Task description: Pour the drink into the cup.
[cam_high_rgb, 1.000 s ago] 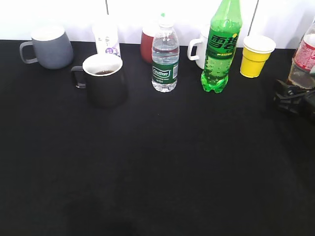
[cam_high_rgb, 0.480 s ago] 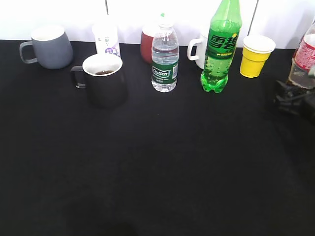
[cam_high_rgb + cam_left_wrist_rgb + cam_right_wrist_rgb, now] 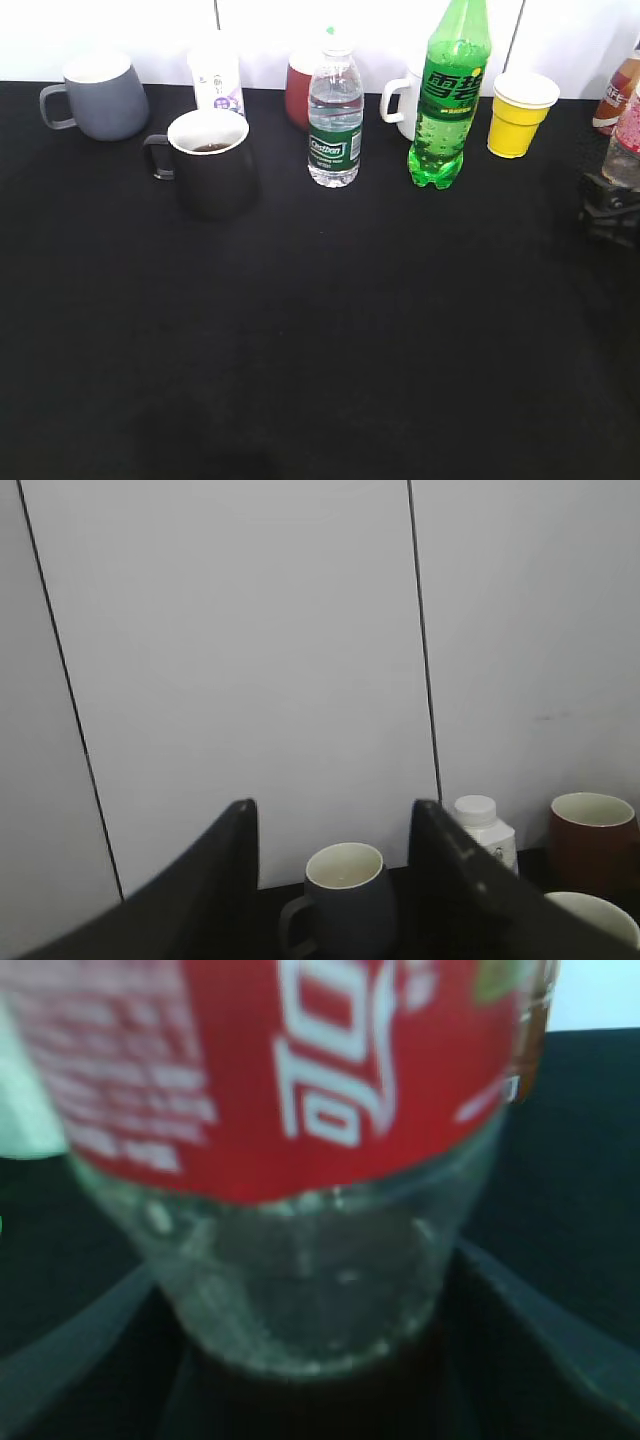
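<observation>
The black cup [image 3: 213, 172] with a white inside stands at the back left of the black table and has dark liquid in it. The drink bottle [image 3: 630, 145] with the red label is at the far right edge, upright and cut off by the frame. My right gripper [image 3: 610, 200] is open around its clear lower part. In the right wrist view the bottle [image 3: 300, 1110] fills the frame between the fingers [image 3: 310, 1360], and its bottom looks clear. My left gripper [image 3: 333, 815] is open and empty, raised and facing the wall, and is out of the exterior view.
Along the back stand a grey mug [image 3: 100, 95], a white pill bottle [image 3: 217, 75], a red mug [image 3: 298, 92], a water bottle [image 3: 334, 115], a white mug [image 3: 402, 100], a green soda bottle [image 3: 447, 95], a yellow paper cup [image 3: 522, 112] and another reddish bottle [image 3: 617, 95].
My right gripper has pushed the drink bottle to the right, partly out of the exterior view. A reddish bottle behind it has come into sight. The cup has not moved.
</observation>
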`<move>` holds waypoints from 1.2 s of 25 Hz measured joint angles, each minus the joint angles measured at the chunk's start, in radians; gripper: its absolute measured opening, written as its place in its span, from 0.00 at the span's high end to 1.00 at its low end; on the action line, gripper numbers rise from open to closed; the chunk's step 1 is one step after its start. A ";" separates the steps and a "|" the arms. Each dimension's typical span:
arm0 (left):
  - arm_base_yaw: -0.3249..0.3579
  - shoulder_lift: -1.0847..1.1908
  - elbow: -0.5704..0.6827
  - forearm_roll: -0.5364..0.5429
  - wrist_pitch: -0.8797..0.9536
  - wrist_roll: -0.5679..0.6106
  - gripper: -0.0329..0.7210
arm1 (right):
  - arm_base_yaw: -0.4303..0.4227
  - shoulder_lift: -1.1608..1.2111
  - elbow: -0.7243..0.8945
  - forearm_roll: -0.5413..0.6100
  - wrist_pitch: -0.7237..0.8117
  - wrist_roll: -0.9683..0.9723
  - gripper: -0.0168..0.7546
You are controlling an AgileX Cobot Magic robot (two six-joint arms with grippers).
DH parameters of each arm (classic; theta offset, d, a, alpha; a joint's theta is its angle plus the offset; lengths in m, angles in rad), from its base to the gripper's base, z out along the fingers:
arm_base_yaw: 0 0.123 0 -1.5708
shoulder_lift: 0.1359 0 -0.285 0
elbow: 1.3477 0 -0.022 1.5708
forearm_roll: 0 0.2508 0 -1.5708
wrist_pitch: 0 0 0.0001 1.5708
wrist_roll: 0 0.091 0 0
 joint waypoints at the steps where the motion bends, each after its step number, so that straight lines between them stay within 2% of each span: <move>1: 0.000 0.000 0.000 0.000 0.002 0.000 0.46 | 0.000 -0.017 0.010 0.001 0.000 0.000 0.21; 9: 0.000 0.000 0.000 0.000 0.032 0.000 0.46 | 0.000 -0.175 0.189 -0.014 -0.001 0.000 0.21; 11: 0.000 0.000 0.000 0.000 0.039 0.000 0.46 | 0.000 -0.294 0.263 -0.120 -0.001 0.015 0.21; 14: 0.000 0.000 -0.004 -0.007 0.076 0.000 0.48 | 0.000 -0.569 0.320 -0.259 0.000 0.187 0.21; 15: 0.000 0.000 -0.033 -0.013 0.159 0.000 0.52 | 0.000 -0.673 0.306 -0.283 0.041 0.255 0.21; 17: 0.000 0.000 -0.124 -0.023 0.322 0.000 0.61 | 0.000 -0.842 0.233 -0.348 0.245 0.337 0.21; 18: 0.000 0.000 -0.169 -0.025 0.373 0.000 0.63 | 0.000 -0.949 0.136 -0.435 0.441 0.425 0.21; 19: 0.000 0.000 -0.218 -0.026 0.428 0.000 0.64 | 0.000 -1.111 -0.029 -0.632 0.752 0.599 0.21; 21: 0.000 0.000 -0.338 -0.038 0.616 0.000 0.64 | 0.000 -1.233 -0.186 -0.846 0.983 0.820 0.21; 23: 0.000 -0.001 -0.477 -0.082 0.768 0.009 0.64 | 0.000 -1.343 -0.223 -0.919 1.099 1.022 0.21; 25: 0.000 -0.023 -0.577 -0.134 0.780 0.097 0.64 | 0.000 -1.433 -0.223 -0.984 1.141 1.096 0.21; 27: 0.000 -0.053 -0.589 -0.215 0.801 0.143 0.64 | 0.000 -1.499 -0.223 -1.098 1.153 1.102 0.21; 30: 0.000 -0.069 -0.589 -0.259 0.818 0.163 0.64 | 0.000 -1.536 -0.223 -1.132 1.146 1.105 0.21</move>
